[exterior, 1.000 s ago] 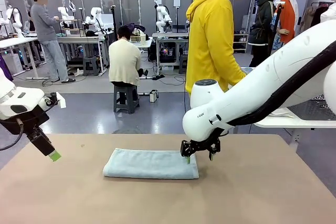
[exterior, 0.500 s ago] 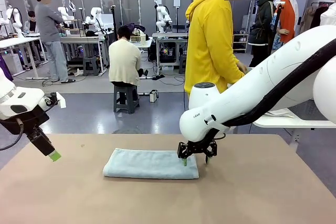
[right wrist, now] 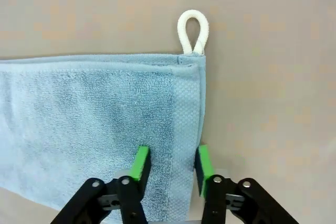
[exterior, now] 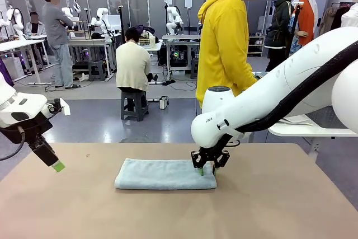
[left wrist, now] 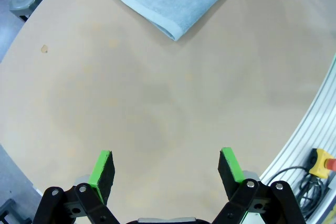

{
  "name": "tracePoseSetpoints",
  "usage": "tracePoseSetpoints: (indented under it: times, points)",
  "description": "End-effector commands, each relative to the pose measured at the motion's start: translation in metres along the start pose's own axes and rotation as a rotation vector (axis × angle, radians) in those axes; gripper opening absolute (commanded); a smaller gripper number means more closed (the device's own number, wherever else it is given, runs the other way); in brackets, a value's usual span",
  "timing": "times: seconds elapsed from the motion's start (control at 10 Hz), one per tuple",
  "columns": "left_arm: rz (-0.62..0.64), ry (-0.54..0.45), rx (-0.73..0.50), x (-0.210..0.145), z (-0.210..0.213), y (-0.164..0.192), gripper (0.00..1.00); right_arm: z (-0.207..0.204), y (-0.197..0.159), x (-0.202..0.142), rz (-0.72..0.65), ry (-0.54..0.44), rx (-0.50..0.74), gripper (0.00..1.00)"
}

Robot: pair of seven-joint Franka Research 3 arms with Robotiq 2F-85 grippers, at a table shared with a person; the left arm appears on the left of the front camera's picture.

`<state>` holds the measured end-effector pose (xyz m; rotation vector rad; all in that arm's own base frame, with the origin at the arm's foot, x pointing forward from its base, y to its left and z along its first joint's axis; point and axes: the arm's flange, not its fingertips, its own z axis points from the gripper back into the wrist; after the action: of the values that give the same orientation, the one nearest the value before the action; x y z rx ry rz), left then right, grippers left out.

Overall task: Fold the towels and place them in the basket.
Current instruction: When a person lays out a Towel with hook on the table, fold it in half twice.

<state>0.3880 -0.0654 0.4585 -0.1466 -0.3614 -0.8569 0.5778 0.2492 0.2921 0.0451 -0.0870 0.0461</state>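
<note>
Right wrist view: right jaws are closing on the end hem of the blue towel [right wrist: 94, 108], left jaws wide; next, likely, lift and fold over.

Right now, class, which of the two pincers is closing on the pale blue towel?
The right pincer: it is closing on the towel at its short edge, near the white loop. The left pincer hangs open over bare table, apart from the towel.
</note>
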Motion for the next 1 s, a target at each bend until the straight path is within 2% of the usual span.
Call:
tracePoseSetpoints:
  times: [0.0,0.1,0.6,0.8,0.9]
  points:
    - [0.012,0.003,0.016,0.005,0.001,0.002,1.0,-0.013,-0.002,0.0,-0.043,0.017,0.013,0.04]
    - [0.012,0.003,0.016,0.005,0.001,0.002,1.0,-0.013,-0.003,0.001,-0.047,0.017,0.017,0.0]
    - [0.012,0.003,0.016,0.005,0.001,0.002,1.0,0.002,-0.002,0.002,-0.043,0.025,0.017,0.0]
    - [0.012,0.003,0.016,0.005,0.001,0.002,1.0,0.023,-0.012,0.003,-0.006,0.019,0.013,0.0]
    - [0.012,0.003,0.016,0.005,0.001,0.002,1.0,0.038,-0.019,0.003,0.055,0.03,-0.042,0.0]
